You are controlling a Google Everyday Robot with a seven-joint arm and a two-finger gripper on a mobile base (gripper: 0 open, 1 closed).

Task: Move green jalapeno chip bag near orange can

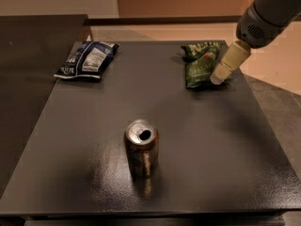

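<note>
The green jalapeno chip bag (pixel 201 63) lies flat at the far right of the dark table (pixel 84 126). The orange can (pixel 141 147) stands upright in the middle front of the table, well apart from the bag. My gripper (pixel 225 66) comes in from the upper right and hangs over the right edge of the green bag, its pale finger pointing down at it. It does not touch the bag.
A dark blue-and-white chip bag (pixel 87 60) lies at the far left of the table. A second dark surface (pixel 33 46) adjoins on the left. Tan floor (pixel 277 65) lies beyond the table's right edge.
</note>
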